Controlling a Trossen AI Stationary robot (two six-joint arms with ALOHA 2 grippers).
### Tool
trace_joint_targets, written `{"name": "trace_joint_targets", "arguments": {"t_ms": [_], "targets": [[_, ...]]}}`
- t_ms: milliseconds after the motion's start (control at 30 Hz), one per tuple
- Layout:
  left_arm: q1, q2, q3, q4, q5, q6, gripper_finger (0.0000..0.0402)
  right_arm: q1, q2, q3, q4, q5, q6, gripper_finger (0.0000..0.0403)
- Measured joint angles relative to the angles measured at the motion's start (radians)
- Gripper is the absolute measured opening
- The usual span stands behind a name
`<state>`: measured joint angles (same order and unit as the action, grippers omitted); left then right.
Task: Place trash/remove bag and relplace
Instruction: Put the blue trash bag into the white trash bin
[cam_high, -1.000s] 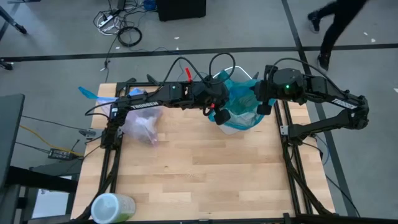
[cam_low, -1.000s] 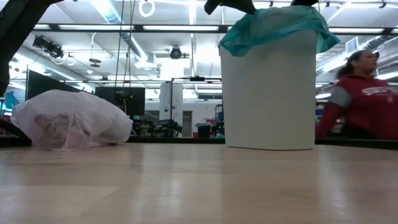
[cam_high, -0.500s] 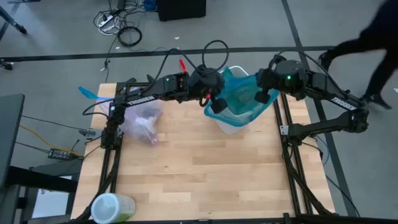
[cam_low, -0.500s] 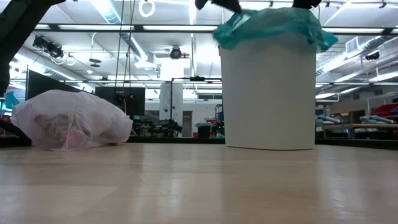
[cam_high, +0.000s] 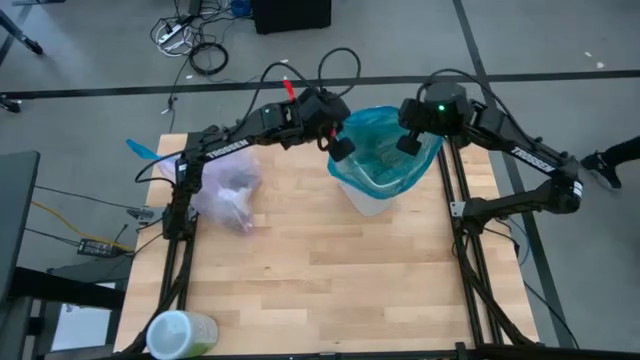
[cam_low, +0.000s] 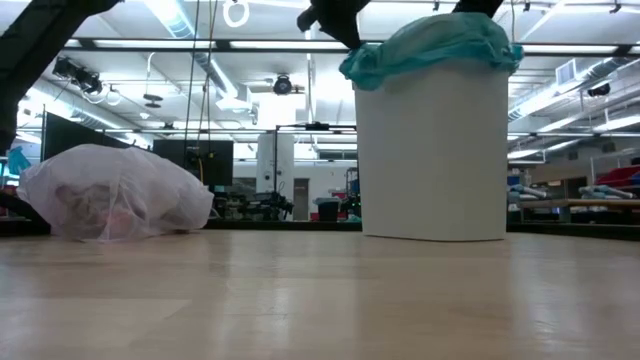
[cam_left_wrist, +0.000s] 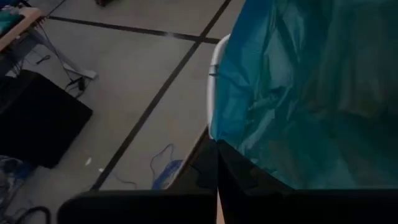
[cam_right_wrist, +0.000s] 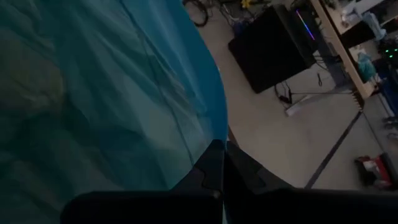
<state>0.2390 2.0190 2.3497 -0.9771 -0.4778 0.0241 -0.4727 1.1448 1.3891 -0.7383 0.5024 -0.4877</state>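
Now both clenched end effectors, left (cam_high: 343, 150) and right (cam_high: 409, 143), pinch the teal bag (cam_high: 385, 150); next, stretch it down over the bin (cam_low: 431, 150) rim.

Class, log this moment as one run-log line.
left pincer: shut on teal bag rim | right pincer: shut on opposite rim | white bin: upright | white bag: on table

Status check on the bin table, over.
Left gripper and right gripper both shut on the teal bag, stretching its rim over the white bin. Filled white bag lies aside on the table. Nothing in the way.
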Motion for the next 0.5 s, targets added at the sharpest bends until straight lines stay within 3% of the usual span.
{"name": "trace_joint_targets", "arguments": {"t_ms": [333, 500], "targets": [[0.079, 0.000, 0.000, 0.000, 0.006, 0.077, 0.0004, -0.104, 0.041, 0.000, 0.011, -0.002, -0.044, 0.0000], [0.107, 0.000, 0.000, 0.025, 0.114, 0.077, 0.0004, -0.162, 0.040, 0.000, 0.010, -0.038, -0.025, 0.0000]]}}
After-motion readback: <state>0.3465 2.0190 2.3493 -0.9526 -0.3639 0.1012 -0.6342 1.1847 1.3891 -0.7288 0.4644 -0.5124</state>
